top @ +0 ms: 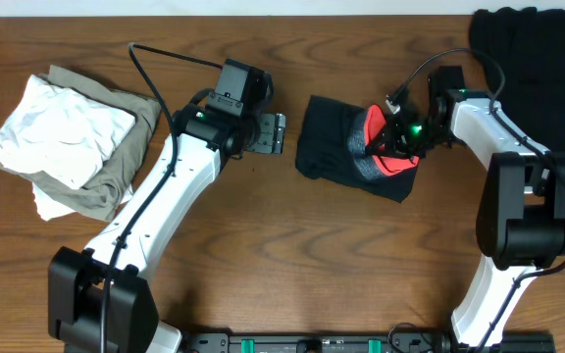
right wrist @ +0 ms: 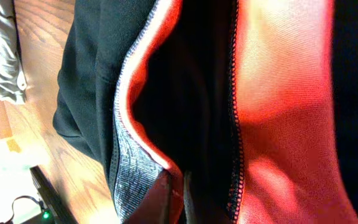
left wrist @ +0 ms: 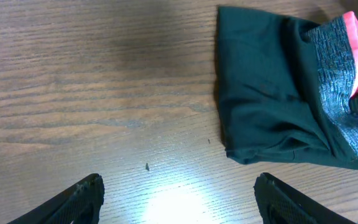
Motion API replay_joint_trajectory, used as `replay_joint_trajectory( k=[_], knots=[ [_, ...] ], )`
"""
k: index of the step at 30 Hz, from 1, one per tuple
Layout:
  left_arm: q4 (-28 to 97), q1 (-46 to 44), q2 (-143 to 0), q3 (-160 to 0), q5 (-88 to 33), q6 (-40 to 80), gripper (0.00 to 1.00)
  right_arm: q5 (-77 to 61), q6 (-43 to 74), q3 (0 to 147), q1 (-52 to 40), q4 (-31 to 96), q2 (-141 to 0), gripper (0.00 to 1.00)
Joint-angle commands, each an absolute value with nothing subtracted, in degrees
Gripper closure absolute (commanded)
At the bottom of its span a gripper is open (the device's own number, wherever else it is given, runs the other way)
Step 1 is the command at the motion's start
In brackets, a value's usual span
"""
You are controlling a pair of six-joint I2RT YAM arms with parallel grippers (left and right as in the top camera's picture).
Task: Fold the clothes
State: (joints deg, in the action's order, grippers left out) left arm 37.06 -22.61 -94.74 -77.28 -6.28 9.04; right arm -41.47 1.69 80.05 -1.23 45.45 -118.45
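The dark leggings (top: 336,147) lie bunched at the table's middle, their grey-and-coral waistband (top: 381,152) turned up on the right side. My right gripper (top: 400,137) is at that waistband. In the right wrist view its fingers (right wrist: 180,199) are pressed together on the coral and grey edge of the waistband (right wrist: 278,124). My left gripper (top: 269,132) is open and empty just left of the leggings, apart from them. In the left wrist view its fingers (left wrist: 179,202) hover over bare wood, with the leggings (left wrist: 266,93) at the upper right. More black garments (top: 533,69) lie at the far right.
A pile of white cloth (top: 62,132) on olive cloth (top: 130,157) lies at the far left. The wooden table (top: 302,255) shows bare wood in front of the leggings. The black stack reaches the table's right edge beside my right arm.
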Motion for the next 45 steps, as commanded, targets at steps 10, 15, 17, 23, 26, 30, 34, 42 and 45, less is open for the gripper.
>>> replay_joint_trajectory(
  k=[10,15,17,23,26,30,34,42,45],
  knots=[
    [37.1,-22.57,-95.07,-77.19,-6.9,9.3,0.2,-43.62,1.87,81.25,3.86,46.24,-116.79,0.99],
    [37.08,-22.57,-95.07,-77.19,-6.9,9.32,0.2,-43.38,-0.01,81.32,5.45,48.73,-112.9,0.99],
    [37.04,-22.57,-95.07,-77.19,-6.9,9.3,0.2,-42.78,-0.08,81.32,5.26,49.45,-112.71,0.97],
    [37.12,-22.57,-95.07,-77.19,-6.9,9.3,0.2,-39.81,-0.05,81.21,4.05,49.43,-113.3,0.69],
    [37.1,-22.57,-95.07,-77.19,-6.9,9.3,0.2,-35.57,0.21,81.21,2.76,49.08,-113.32,0.66],
    [37.1,-22.57,-95.07,-77.19,-6.9,9.3,0.2,-31.51,1.23,80.71,0.99,49.21,-113.58,0.65],
    [37.08,-22.57,-95.07,-77.19,-6.9,9.3,0.2,-31.16,1.26,79.61,-0.62,49.08,-113.58,0.65],
    [37.1,-22.57,-95.07,-77.19,-6.9,9.3,0.2,-25.91,3.4,76.86,-2.59,48.4,-113.58,0.65],
    [37.08,-22.57,-95.07,-77.19,-6.9,9.3,0.2,-25.96,4.27,75.4,-2.76,47.27,-113.58,0.66]
  ],
)
